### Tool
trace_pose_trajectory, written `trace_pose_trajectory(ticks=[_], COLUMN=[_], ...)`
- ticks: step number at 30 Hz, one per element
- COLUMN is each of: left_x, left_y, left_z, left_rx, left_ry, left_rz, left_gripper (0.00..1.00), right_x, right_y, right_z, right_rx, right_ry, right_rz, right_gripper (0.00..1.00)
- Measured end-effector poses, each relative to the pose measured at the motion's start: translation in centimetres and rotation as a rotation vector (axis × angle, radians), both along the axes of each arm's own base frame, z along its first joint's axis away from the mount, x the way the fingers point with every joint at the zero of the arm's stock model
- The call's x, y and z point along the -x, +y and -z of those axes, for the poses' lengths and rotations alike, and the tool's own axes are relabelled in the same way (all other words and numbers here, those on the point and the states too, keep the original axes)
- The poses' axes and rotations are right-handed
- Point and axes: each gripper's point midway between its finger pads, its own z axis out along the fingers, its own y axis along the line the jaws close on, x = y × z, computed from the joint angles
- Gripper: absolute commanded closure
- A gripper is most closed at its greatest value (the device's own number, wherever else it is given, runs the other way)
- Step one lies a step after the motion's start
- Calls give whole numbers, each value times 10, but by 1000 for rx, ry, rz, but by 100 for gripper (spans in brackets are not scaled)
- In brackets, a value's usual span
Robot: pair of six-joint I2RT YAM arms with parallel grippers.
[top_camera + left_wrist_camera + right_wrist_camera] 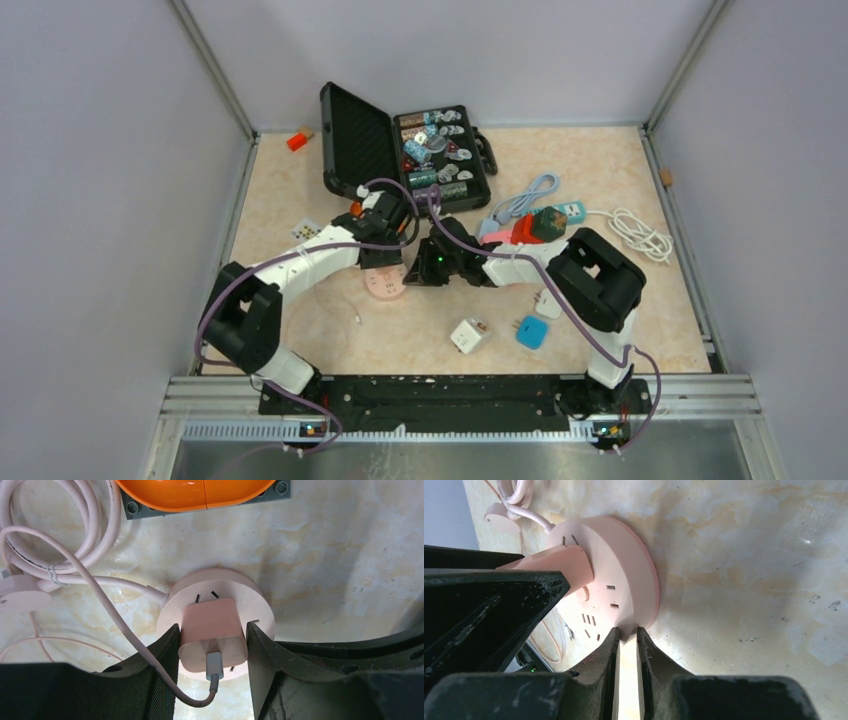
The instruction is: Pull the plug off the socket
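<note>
- Clamping the square pink plug [210, 617] by its sides: left gripper [212, 632]. Plug sits fully seated in the round pink plastic socket [250, 597], mid-table.
- At socket rim, right gripper [627, 634], jaws nearly together; grip unclear.
- Next, likely: brace socket, pull plug straight out.

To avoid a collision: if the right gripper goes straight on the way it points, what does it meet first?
The rim of the round pink socket; the right gripper points at that edge from very close, perhaps touching it, though depth is unclear.

One socket [250, 600], several plugs [212, 630], one open case [355, 140].
</note>
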Motion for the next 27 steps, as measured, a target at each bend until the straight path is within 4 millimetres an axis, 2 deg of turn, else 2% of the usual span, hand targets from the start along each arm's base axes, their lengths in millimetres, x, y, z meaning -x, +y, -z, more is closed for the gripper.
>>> trace_pose_trajectory(ticks=[11, 21, 27], left_x=[-1, -2, -1], left_y=[-2, 5, 4], left_z=[4, 1, 1], left_rx=[-38, 82, 65], left_ry=[-13, 64, 54], left_rz=[23, 63, 40], left_gripper=[75, 75, 75], right_x=[-1, -2, -2], right_y=[-1, 1, 1], right_z=[0, -2, -2], right_rx=[8, 2, 6], right_ry=[2, -3, -2], right_rz=[5, 3, 4], right_gripper=[91, 91, 91])
